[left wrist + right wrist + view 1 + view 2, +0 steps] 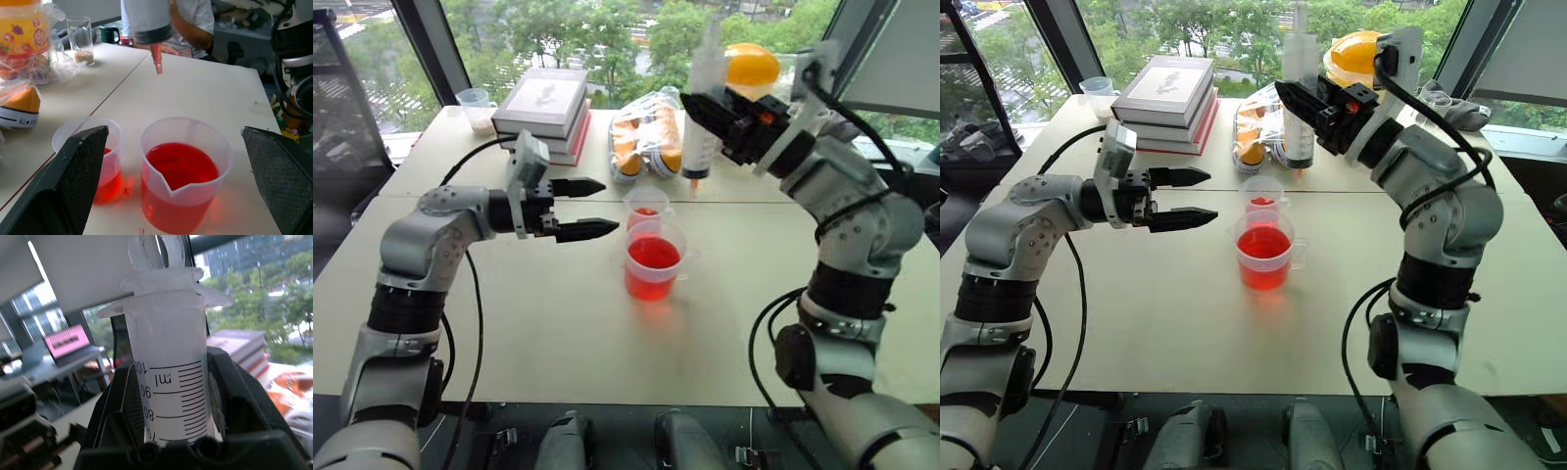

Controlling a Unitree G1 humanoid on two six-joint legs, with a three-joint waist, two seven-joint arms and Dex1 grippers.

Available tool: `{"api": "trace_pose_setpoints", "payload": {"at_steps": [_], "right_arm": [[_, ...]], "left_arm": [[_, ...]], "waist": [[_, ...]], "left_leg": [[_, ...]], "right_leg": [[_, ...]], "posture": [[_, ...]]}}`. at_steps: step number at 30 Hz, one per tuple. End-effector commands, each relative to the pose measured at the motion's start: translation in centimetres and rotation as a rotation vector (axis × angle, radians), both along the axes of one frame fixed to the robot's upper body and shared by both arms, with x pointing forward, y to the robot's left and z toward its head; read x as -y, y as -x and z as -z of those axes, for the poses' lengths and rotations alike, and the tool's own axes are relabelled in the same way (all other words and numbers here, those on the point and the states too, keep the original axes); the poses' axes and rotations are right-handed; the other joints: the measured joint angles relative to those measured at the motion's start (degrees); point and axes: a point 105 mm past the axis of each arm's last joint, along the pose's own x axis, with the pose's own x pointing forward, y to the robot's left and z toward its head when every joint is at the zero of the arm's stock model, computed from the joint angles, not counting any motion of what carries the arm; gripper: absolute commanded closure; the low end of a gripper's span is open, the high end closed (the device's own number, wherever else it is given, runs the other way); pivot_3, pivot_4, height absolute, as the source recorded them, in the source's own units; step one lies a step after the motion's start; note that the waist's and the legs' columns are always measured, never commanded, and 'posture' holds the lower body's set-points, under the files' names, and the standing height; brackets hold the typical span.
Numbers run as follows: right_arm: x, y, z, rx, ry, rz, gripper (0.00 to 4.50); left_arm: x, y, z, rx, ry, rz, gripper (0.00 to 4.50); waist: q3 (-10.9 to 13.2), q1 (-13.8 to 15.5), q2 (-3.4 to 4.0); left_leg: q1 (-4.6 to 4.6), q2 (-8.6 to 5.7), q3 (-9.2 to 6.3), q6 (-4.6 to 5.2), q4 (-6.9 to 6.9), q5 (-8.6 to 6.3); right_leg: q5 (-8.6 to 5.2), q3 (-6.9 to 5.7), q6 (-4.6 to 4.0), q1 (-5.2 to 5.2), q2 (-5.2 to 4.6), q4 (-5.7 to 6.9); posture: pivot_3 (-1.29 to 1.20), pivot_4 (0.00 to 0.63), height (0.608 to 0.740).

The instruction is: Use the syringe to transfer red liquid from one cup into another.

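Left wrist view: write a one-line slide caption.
Open left gripper faces two cups of red liquid; the syringe tip hangs above.

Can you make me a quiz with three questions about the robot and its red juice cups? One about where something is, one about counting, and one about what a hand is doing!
1. Where is the syringe?
A. Lying on the table
B. Up in the air behind the cups
C. Inside the wide cup

2. How many cups hold red liquid?
A. One
B. Two
C. Four

3. What is the left hand doing?
A. Open, holding nothing
C. Squeezing a cup
B. Holding the syringe

Answers:
1. B: the right hand is shut on the syringe's barrel and holds it upright, tip down, above the table.
2. B: the wide cup and the small cup behind it both have red liquid in them.
3. A: its two fingers are spread apart beside the cups, with nothing between them.
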Motion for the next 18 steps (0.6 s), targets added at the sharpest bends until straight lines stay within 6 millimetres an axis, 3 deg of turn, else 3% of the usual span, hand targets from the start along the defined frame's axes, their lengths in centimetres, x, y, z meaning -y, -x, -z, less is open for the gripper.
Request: {"api": "trace_pose_setpoints", "payload": {"at_steps": [1,9,18], "right_arm": [[-1.4,2.0,2.5,0.062,-0.017,-0.018,3.12],[-3.4,1.8,9.2,0.042,-0.016,0.028,3.12],[-4.3,2.5,11.7,0.038,0.021,0.036,3.12]], "left_arm": [[0.4,-0.1,-2.0,0.072,-0.005,0.027,0.0],[1.1,-1.6,-3.6,0.1,0.008,0.045,0.0],[2.8,-3.7,-4.9,0.14,0.029,0.053,0.0]], "waist": [[-0.1,0.0,-0.15],[-0.1,-0.5,-0.09],[-0.1,-0.2,-0.1]], "left_leg": [[0.01,-0.02,-0.04,0.0,0.0,0.0],[0.11,0.0,-0.12,-0.04,-0.03,0.03],[0.11,-0.02,-0.16,-0.09,-0.02,0.06]], "right_leg": [[0.0,-0.03,0.0,0.06,0.0,-0.04],[0.0,-0.04,0.0,0.09,0.09,0.03],[-0.01,-0.05,-0.01,0.13,0.09,0.01]], "posture": [[0.0,0.15,0.74],[0.0,0.15,0.74],[0.0,0.15,0.74]]}}
